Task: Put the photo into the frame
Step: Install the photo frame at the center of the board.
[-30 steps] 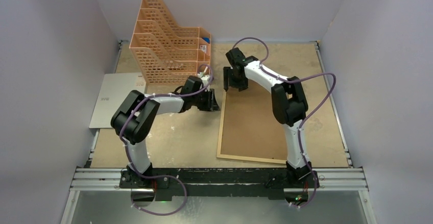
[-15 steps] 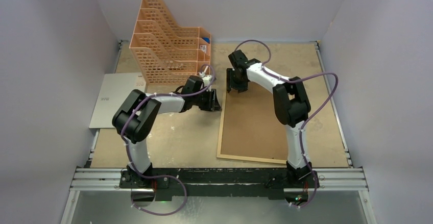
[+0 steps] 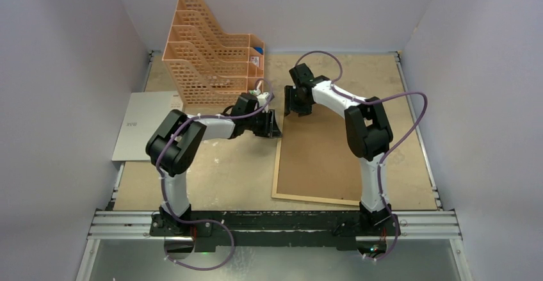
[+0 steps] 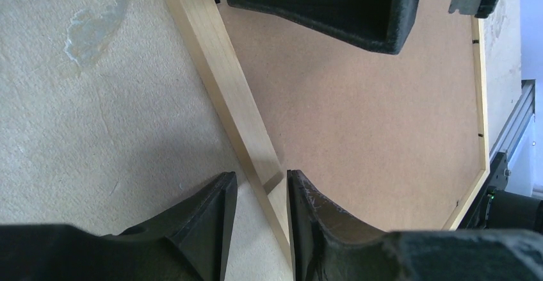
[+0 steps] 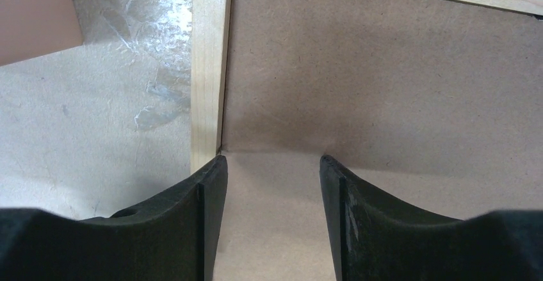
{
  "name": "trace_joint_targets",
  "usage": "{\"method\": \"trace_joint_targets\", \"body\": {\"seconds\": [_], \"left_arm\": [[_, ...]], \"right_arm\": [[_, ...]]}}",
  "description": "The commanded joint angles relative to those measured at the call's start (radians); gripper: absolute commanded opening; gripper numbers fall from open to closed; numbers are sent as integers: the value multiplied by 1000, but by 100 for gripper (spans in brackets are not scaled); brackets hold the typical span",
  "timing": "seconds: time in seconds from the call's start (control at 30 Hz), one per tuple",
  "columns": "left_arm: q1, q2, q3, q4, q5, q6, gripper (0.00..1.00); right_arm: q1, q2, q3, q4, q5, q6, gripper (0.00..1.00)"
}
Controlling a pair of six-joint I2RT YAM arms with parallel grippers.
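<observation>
The light-wood frame (image 3: 277, 166) lies flat at centre-right, with the brown backing board (image 3: 326, 153) filling it. The photo's printed side shows nowhere. My left gripper (image 3: 274, 127) is at the frame's left rail near its far corner. In the left wrist view its narrowly parted fingers (image 4: 261, 182) straddle the rail (image 4: 224, 57), with bare table showing beside the rail. My right gripper (image 3: 296, 109) is over the frame's far-left corner. In the right wrist view it (image 5: 272, 162) is open and empty above the board (image 5: 384, 70), just inside the rail (image 5: 206, 70).
An orange lattice file organizer (image 3: 211, 50) stands at the back left, close behind my left gripper. A pale flat sheet (image 3: 144, 124) lies at the left table edge, and I cannot tell what it is. Walls enclose the table on three sides.
My left gripper has slid a little right, onto the frame's left rail. My right gripper has shifted slightly right and toward me at the frame's far-left corner. The frame has not moved.
</observation>
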Motion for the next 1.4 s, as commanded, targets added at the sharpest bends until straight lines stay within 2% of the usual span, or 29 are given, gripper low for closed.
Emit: {"method": "trace_joint_targets", "body": {"seconds": [0.0,0.4,0.87,1.0,1.17,1.37], "left_arm": [[-12,49,-7,-91,-61,20,37],[-12,69,-19,-71,-28,10,31],[-7,74,-18,-66,-9,4,31],[-3,72,-17,-68,-7,5,31],[-2,74,-15,-69,-7,7,31],[-2,77,-12,-72,-4,11,31]], "right_arm": [[6,111,-45,-138,0,-4,58],[7,156,-31,-138,21,-6,61],[16,216,-9,-187,86,-8,63],[18,226,-14,-202,132,2,61],[20,232,-23,-203,150,8,53],[25,245,-18,-209,164,8,53]]}}
